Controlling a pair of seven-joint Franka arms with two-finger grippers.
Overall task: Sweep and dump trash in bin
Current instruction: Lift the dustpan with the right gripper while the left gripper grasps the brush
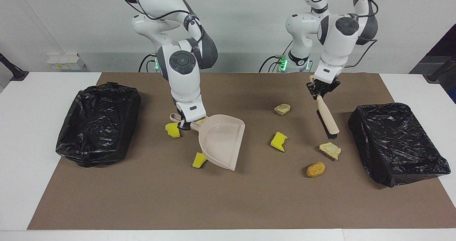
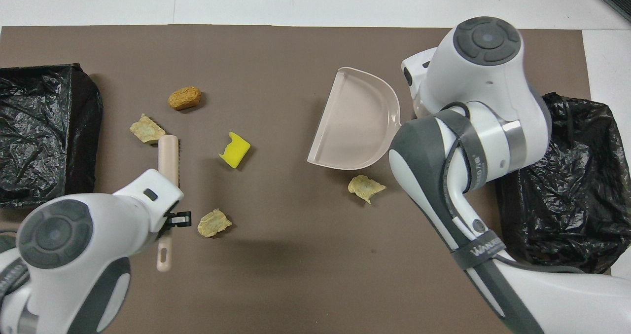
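Sweep set-up: left gripper point(image 1: 322, 91) fingers clenched on brush point(image 1: 327, 121) above beige scrap point(image 1: 330, 150); right gripper point(image 1: 185, 124) fingers grasped dustpan point(image 1: 221, 140), seemingly tilted. Next: sweep scrap panward.

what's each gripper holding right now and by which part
The left gripper holds the brush by its handle's upper end, bristles down. The right gripper holds the dustpan by its handle.

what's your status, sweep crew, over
Left gripper shut on brush, over beige scrap. Right gripper shut on dustpan. Trash unswept; yellow wedge beside pan.
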